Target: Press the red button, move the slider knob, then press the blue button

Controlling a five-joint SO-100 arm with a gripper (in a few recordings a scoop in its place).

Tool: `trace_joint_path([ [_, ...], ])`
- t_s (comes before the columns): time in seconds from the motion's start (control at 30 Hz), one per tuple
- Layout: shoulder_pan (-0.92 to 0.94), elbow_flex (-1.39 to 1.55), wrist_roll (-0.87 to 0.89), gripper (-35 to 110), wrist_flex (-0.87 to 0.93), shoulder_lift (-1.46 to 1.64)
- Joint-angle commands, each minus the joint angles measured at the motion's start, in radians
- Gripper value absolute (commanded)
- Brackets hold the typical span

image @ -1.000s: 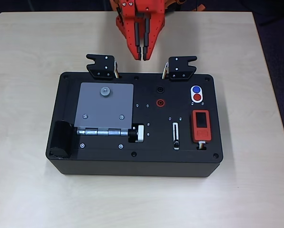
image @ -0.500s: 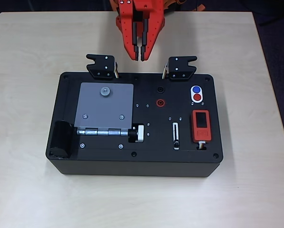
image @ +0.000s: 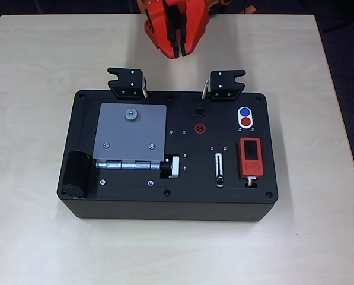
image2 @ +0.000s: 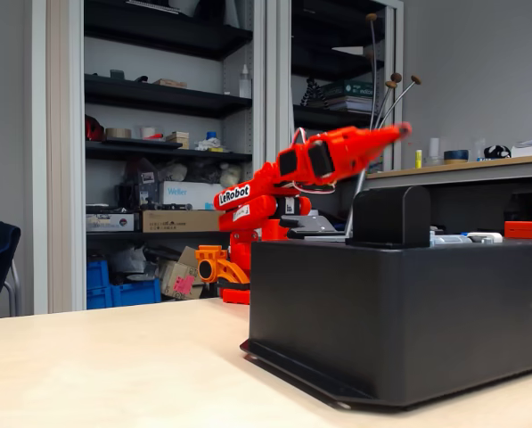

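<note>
Nearest the bench's [image: 34,249] front edge, the black box [image: 135,199] carries the slider knob [image: 220,178] at the front end of its white-rimmed slot. Farther back, toward the box's right rear corner, the red button [image: 245,122] sits just in front of the blue button [image: 244,111] on one white plate. Beyond the box, at the bench's far edge, the orange end effector [image: 176,54] hangs with fingers pressed together, raised above the box in the fixed view [image2: 397,132].
</note>
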Motion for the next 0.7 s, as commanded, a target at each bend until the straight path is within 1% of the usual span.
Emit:
trace_joint_path([
  [0.0,-0.015,0.014,0.129,0,-0.101,0.011],
  [0.27,-0.058,0.015,0.545,0,-0.396,0.009],
  [0.47,-0.046,0.015,0.853,0,-0.607,0.008],
  [0.53,-0.043,0.015,0.93,0,-0.687,0.008],
  [0.67,-0.043,0.015,1.023,0,-0.893,0.008],
])
